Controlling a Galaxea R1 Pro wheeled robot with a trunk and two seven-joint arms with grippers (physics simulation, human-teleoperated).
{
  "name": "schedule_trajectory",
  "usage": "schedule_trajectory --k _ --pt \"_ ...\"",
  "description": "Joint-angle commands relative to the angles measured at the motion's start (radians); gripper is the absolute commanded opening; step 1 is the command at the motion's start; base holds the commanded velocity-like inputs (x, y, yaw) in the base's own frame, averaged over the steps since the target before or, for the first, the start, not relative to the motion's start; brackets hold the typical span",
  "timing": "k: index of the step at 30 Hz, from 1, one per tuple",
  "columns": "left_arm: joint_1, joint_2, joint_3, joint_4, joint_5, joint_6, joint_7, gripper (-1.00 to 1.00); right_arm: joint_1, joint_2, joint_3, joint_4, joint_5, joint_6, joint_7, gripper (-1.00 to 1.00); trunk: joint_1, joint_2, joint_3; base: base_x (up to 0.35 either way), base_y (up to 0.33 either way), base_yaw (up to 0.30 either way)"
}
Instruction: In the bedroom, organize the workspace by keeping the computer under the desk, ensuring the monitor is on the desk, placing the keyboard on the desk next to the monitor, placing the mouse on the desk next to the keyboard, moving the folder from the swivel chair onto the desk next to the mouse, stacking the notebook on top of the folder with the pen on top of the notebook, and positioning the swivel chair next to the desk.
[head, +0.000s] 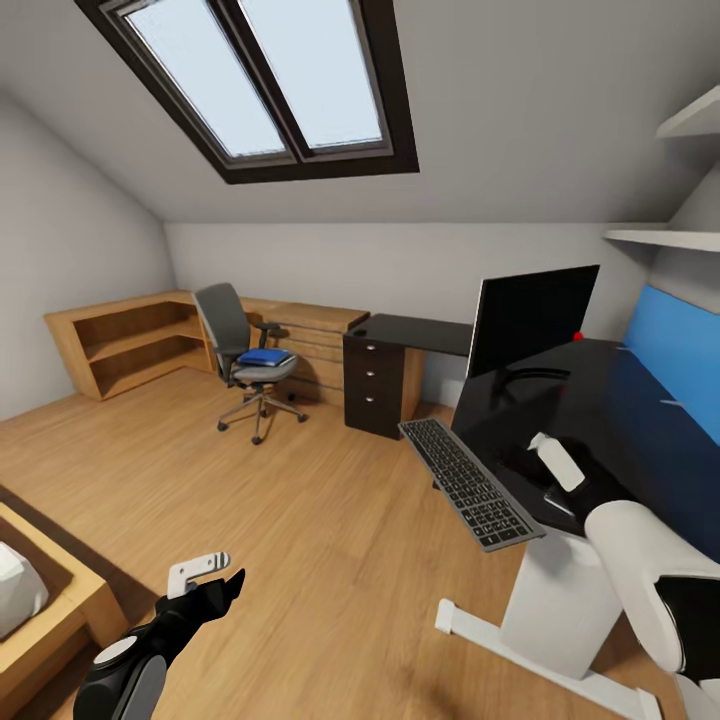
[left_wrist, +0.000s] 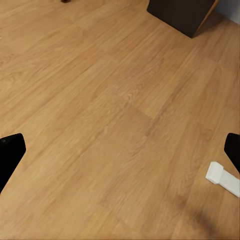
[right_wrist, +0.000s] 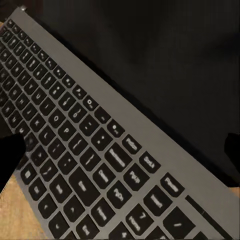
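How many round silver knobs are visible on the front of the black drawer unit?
3. They sit one above another on the drawer unit of the desk: top knob, middle knob, bottom knob. Its other sides are hidden.

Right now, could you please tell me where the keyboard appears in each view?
Head view: keyboard lies at lower right, overhanging the desk edge.
Left wrist view: not in it; there is wood floor.
Right wrist view: its keys run diagonally.
Shared landmark: the black desk top.
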Motion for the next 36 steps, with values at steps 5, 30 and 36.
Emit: schedule_trajectory --k 5,30,36 --pt "-0.001 0.000 -0.001 0.000 0.011 0.005 0.008 1.00 0.060 0.006 0.020 -0.134 -0.007 0.001 -0.010 1.00 -0.019 0.035 0.015 0.000 0.000 0.000" --pt "-0.001 0.002 0.001 0.004 0.014 0.000 0.007 1.00 0.361 0.046 0.031 -0.666 -0.028 0.009 -0.015 1.00 -0.046 0.084 0.037 -0.013 0.004 -0.011" --pt "-0.001 0.002 0.001 0.007 0.014 0.000 0.007 1.00 0.362 0.049 0.029 -0.665 -0.028 0.006 -0.015 1.00 -0.046 0.084 0.037 -0.307 0.117 0.000"
